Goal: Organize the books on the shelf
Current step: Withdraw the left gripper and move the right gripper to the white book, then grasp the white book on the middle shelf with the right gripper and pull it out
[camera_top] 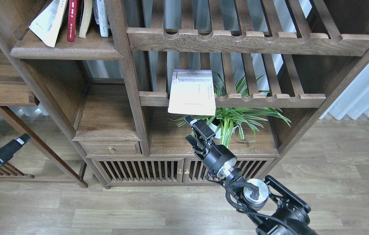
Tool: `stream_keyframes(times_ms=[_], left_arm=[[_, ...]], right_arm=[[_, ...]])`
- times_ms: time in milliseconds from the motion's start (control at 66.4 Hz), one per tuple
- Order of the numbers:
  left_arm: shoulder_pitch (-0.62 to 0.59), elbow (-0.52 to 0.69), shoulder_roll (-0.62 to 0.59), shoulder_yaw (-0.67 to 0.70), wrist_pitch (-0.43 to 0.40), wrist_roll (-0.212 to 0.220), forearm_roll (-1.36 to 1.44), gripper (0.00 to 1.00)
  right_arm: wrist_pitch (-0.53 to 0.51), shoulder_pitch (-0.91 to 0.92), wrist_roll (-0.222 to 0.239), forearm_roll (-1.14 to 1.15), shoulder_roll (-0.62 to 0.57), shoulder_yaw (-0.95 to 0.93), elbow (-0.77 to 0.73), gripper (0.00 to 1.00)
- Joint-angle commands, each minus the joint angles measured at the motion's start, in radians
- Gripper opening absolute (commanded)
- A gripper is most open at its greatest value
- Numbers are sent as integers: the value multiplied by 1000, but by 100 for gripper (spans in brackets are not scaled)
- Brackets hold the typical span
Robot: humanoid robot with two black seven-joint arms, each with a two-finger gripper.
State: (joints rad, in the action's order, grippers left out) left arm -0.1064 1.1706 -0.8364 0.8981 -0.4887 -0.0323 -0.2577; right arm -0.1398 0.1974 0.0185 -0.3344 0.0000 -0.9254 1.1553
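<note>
1. The right gripper [191,125] reaches up from the lower right and ends just below the lower edge of the pale lavender-white book [192,92], without clearly touching it
2. Its fingers [189,120] are black with a pale tip; from this angle I cannot tell whether they are apart or together, and nothing is held between them
3. The pale lavender-white book lies flat, cover up, on the lower slatted rack [269,98], at that rack's left end, with its near edge hanging out over the notched front rail
4. Under the rack a spider plant [236,119] in a white pot stands on the cabinet top [171,140]; the right gripper is in front of the plant's left leaves
5. The left gripper [21,139] shows at the lower left, well apart from the bookcase, in front of the floor and a table leg; it is seen end-on as a dark bar with a white tip, so its fingers' state cannot be told
6. The shelf [67,49] at the upper left is a solid dark board with a rounded front edge
7. On it stand a leaning white book [49,21], a dark red book [72,19], a tan-edged book [86,18] and a white book [102,16] against the post
</note>
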Motion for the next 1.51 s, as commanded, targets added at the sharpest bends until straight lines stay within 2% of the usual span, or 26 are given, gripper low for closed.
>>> stream_keyframes(times_ms=[0, 211, 798, 1174, 1325, 1490], left_arm=[[-1, -5, 6, 4, 0, 0, 0, 86], [-2, -5, 11, 41, 0, 5, 5, 86], [-2, -6, 11, 99, 0, 6, 8, 86], [-2, -6, 11, 113, 0, 9, 8, 87], [-2, -6, 11, 117, 0, 9, 8, 87], [-2, -6, 11, 125, 0, 9, 9, 87]], right_arm=[[12, 17, -9, -1, 0, 0, -2, 100], [54, 59, -32, -1, 0, 0, -11, 100], [54, 175, -40, -40, 0, 13, -160, 100], [54, 209, -43, -57, 0, 13, -201, 99], [54, 209, -43, -61, 0, 17, -201, 87], [54, 211, -45, -66, 0, 53, -201, 80]])
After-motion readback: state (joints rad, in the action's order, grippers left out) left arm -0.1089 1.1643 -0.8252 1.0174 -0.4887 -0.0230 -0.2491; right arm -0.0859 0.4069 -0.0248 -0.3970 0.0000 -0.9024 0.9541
